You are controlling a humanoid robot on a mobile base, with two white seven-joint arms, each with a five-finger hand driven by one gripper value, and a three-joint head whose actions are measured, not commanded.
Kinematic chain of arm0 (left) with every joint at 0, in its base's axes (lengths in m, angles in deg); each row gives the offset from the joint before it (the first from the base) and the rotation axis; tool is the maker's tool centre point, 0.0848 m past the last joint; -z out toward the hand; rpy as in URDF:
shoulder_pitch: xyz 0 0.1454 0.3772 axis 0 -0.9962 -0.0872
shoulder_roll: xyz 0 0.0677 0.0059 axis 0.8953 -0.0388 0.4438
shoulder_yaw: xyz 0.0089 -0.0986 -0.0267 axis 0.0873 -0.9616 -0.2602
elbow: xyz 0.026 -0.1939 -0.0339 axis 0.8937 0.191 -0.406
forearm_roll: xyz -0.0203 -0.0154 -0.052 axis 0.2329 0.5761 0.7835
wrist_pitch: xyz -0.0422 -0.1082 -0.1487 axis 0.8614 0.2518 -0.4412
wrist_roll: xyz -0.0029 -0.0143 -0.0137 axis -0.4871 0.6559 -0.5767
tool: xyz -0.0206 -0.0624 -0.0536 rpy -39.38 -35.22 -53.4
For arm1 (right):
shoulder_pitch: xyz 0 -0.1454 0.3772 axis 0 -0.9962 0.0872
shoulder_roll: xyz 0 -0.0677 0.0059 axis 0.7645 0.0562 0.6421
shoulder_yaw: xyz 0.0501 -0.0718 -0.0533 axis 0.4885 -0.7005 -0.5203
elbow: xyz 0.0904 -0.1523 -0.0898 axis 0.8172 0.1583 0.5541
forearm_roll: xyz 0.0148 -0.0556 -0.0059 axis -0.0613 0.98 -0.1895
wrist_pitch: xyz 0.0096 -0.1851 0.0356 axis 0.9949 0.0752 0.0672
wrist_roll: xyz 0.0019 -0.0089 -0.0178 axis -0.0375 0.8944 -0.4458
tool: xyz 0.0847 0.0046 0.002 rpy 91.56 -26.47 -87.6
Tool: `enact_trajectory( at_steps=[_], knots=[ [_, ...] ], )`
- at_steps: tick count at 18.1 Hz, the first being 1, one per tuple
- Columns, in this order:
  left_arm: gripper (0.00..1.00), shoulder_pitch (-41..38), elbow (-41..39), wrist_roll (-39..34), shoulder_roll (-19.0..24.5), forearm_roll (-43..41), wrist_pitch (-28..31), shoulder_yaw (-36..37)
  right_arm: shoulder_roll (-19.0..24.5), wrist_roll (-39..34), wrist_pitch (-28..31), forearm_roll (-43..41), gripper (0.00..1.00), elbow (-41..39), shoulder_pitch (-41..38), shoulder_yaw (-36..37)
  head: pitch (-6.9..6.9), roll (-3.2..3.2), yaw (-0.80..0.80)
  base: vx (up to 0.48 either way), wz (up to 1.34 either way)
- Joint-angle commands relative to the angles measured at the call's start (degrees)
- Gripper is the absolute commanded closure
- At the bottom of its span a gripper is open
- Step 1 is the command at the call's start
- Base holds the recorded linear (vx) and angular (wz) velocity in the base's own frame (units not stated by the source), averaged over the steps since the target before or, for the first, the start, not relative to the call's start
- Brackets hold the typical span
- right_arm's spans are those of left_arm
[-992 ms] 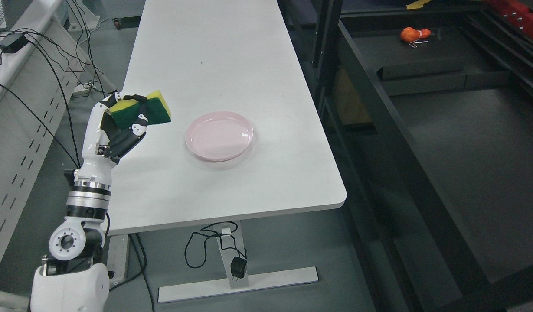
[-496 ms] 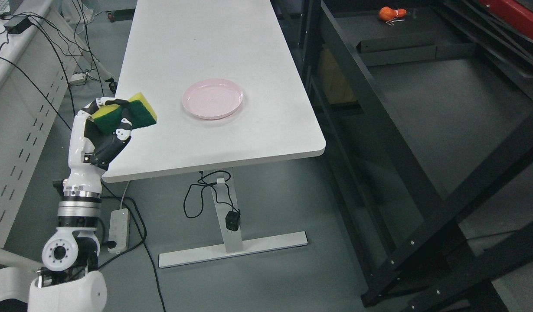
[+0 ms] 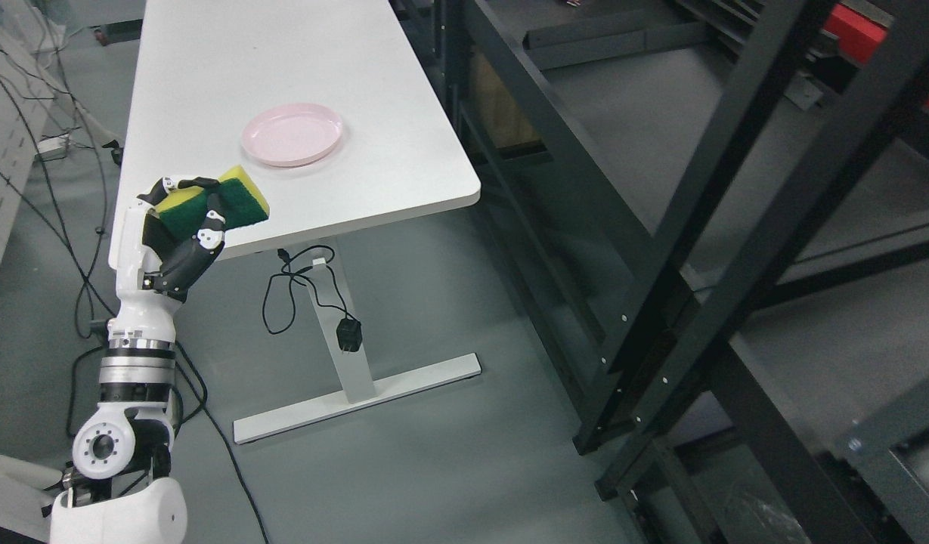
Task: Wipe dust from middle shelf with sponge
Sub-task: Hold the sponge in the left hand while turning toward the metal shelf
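At about 8 o'clock in the head view, the robot's left arm rises from the bottom edge, its white forearm pointing upward. The left robot hand (image 3: 178, 236) sits at about 9 o'clock, raised in front of the near left corner of the tabletop (image 3: 373, 162). Its fingers (image 3: 211, 219) are curled tightly around the sponge (image 3: 213, 204), which has a yellow layer on top and a dark green scouring face turned toward the camera. The sponge is tilted, its right end lifted clear of the hand and overlapping the tabletop's near edge.

Below the tabletop, at about 6 o'clock, a white T-shaped table leg (image 3: 351, 378) stands on the grey floor, with a black cable and plug (image 3: 348, 334) hanging beside it.

Farther back, at about 11 o'clock, a pink plate (image 3: 291, 134) rests on the white tabletop, well apart from the sponge.

To the right, from 5 o'clock up to 1 o'clock, stands the black metal shelf unit (image 3: 661, 302), with slanting uprights and dark shelf boards, well apart from the robot hand and sponge. A red object (image 3: 861, 34) shows at the upper right behind the uprights.
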Motion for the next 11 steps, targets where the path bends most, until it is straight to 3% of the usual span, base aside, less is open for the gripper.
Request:
enact_trajectory(
  at_steps=[1,11],
  knots=[
    [1.00,-0.1,-0.2,0.0,0.6,0.0,0.0,0.5,-1.0,0.0,0.0,0.0,0.00,-1.0,0.0,0.0,0.00,0.00,0.00,-0.216,-0.50],
    [1.00,-3.9,-1.5,0.4,0.6,0.0,-0.1,4.1,-1.0,0.0,0.0,0.0,0.00,-1.0,0.0,0.0,0.00,0.00,0.00,-0.166,-0.62]
  ],
)
